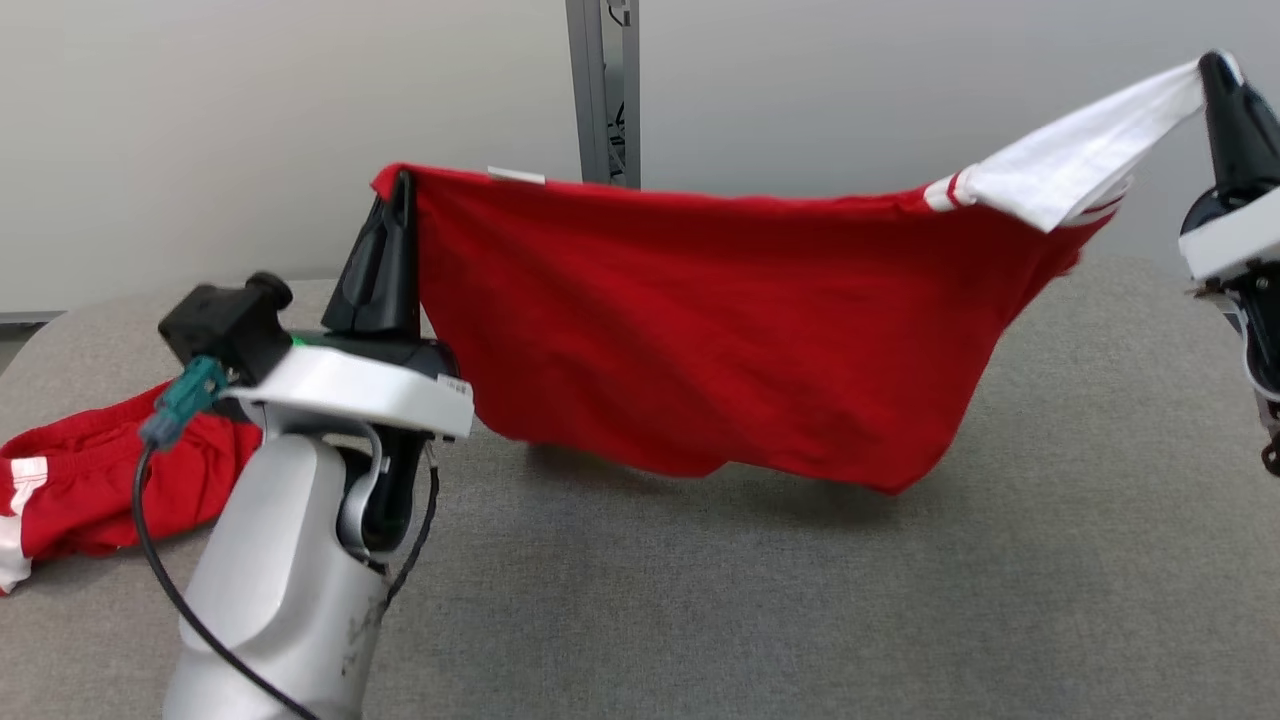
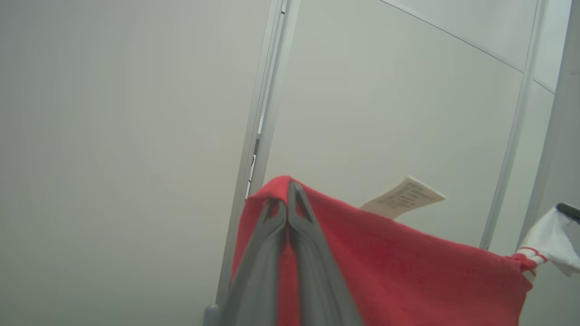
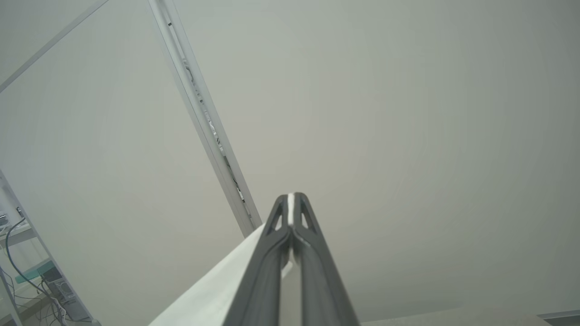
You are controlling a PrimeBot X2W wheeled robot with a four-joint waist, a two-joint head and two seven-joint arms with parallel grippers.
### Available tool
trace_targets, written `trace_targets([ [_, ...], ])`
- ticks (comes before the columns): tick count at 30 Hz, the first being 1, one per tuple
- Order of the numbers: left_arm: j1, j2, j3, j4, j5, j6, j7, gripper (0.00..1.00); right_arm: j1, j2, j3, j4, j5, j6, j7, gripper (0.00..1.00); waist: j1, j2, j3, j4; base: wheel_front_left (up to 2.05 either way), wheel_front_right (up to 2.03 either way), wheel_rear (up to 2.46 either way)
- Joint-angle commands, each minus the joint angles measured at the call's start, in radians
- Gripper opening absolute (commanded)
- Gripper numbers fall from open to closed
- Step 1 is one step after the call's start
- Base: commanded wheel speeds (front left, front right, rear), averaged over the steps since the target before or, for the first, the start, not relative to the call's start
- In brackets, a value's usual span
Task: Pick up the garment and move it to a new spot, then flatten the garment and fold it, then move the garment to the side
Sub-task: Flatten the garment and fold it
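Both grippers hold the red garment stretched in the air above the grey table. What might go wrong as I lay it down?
1. The right gripper pinches only the tip of the white sleeve of the red cloth garment; it may slip out.
2. The lower hem hangs uneven, so it could land creased on the grey fabric-covered table.
3. A second red garment with white stripes lies beside the left arm and might get dragged.
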Motion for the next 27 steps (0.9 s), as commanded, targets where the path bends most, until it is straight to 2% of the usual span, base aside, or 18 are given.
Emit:
trace_targets([
  [1, -0.037, 0.006, 0.001, 0.02, 0.003, 0.009, 0.009, 0.0, -0.023, 0.008, -0.007, 0.002, -0.015, 0.001, 0.01, 0.0, 0.0, 0.0, -0.006, -0.001, 0.0, 0.0, 0.0],
  [6, -0.164, 0.016, -0.012, 0.111, 0.002, 0.004, 0.08, 0.0, -0.12, 0.041, -0.034, 0.031, -0.102, 0.0, 0.059, 0.0, 0.0, 0.0, -0.021, -0.006, 0.0, 0.0, 0.0],
  [11, -0.242, 0.024, -0.062, 0.188, -0.025, -0.027, 0.247, 0.0, -0.177, 0.065, -0.076, 0.059, -0.202, 0.001, 0.101, 0.0, 0.0, 0.0, -0.017, 0.006, 0.0, 0.0, 0.0],
  [17, -0.342, 0.039, -0.072, 0.247, -0.046, -0.04, 0.32, 0.0, -0.244, 0.096, -0.115, 0.059, -0.288, 0.001, 0.17, 0.0, 0.0, 0.0, 0.029, 0.01, 0.0, 0.0, 0.0],
  [21, -0.456, 0.054, -0.058, 0.281, -0.056, -0.036, 0.361, 0.0, -0.329, 0.11, -0.138, 0.059, -0.319, 0.001, 0.222, 0.0, 0.0, 0.0, 0.128, 0.004, 0.0, 0.0, 0.0],
  [24, -0.579, 0.071, -0.068, 0.311, -0.031, -0.03, 0.393, 0.0, -0.435, 0.128, -0.162, 0.068, -0.299, 0.001, 0.274, 0.0, 0.0, 0.0, 0.253, -0.006, 0.0, 0.0, 0.0],
  [27, -0.719, 0.081, -0.068, 0.348, -0.013, -0.021, 0.388, 0.0, -0.561, 0.127, -0.151, 0.077, -0.328, 0.001, 0.242, 0.0, 0.0, 0.0, 0.366, -0.018, 0.0, 0.0, 0.0],
])
